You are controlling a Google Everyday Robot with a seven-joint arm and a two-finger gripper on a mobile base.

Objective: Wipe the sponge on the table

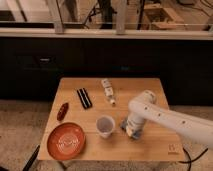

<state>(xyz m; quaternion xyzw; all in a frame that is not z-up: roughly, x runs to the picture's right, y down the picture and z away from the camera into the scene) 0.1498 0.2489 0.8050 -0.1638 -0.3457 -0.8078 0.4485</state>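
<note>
The sponge (124,125), a small blue block with a yellowish side, lies on the light-wood table (150,147) just right of the white cup (105,126). My gripper (130,129) points down onto the sponge from the white arm (170,119) that reaches in from the right. It is shut on the sponge and presses it against the tabletop. Most of the sponge is hidden under the gripper; only some blue on both sides and a bit of yellow show.
A white bottle (107,90) lies at the table's back middle, with a black bar (84,98) to its left. A red object (62,111) and an orange plate (66,141) sit at the left. A dark cabinet wall stands behind the table.
</note>
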